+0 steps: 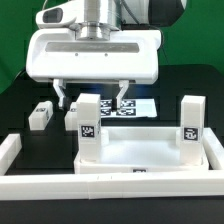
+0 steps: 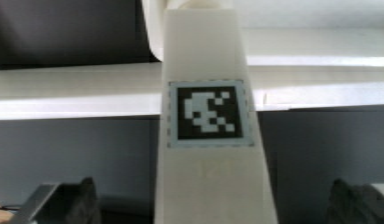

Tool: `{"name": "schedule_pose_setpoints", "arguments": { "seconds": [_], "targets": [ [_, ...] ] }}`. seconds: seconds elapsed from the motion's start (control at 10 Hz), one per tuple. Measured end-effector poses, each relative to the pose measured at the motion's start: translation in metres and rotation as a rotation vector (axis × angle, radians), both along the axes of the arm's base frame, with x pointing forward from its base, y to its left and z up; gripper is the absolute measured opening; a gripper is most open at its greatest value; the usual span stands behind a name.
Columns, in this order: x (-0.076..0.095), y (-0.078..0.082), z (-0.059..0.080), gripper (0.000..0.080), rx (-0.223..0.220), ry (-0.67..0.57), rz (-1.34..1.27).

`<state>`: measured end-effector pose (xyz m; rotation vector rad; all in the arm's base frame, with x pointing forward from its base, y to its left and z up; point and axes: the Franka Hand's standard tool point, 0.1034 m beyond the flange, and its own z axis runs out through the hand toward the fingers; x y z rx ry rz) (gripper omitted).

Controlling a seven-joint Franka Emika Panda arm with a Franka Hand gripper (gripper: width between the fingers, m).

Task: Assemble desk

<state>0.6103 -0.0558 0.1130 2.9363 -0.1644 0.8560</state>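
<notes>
White plastic tabletop (image 1: 140, 155) lies rim-up toward the front of the black table (image 1: 20, 95). White border bars (image 1: 100, 188) hem it in at the front and on both sides.

Markings: every label seen is a black-and-white block-pattern tag, with no legible lettering. The one on the tabletop's front rim is too small to make out.

The left standing leg (image 1: 88, 122) and the right standing leg (image 1: 190, 120) are upright at the tabletop's near corners, tags facing the exterior camera. The first loose leg (image 1: 40, 115) and the second loose leg (image 1: 72, 118) lie on the table beyond the tabletop's left end, near each other but apart. The marker board (image 1: 128, 106) lies flat behind.

The gripper (image 1: 93, 99) hangs over the left standing leg, jaws spread wide and gripping nothing. In the wrist view that leg runs up the centre, with the dark fingers (image 2: 64, 200) standing clear on either side.
</notes>
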Motion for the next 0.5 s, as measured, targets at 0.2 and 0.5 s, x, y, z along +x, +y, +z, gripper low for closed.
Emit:
{"name": "schedule_pose_setpoints", "arguments": {
  "seconds": [0.2,0.5],
  "targets": [
    [0.0,0.0,0.0,0.0649,0.001,0.002,0.001],
    [0.011,-0.008,0.024,0.0649,0.083,0.121,0.005]
  ]
}}
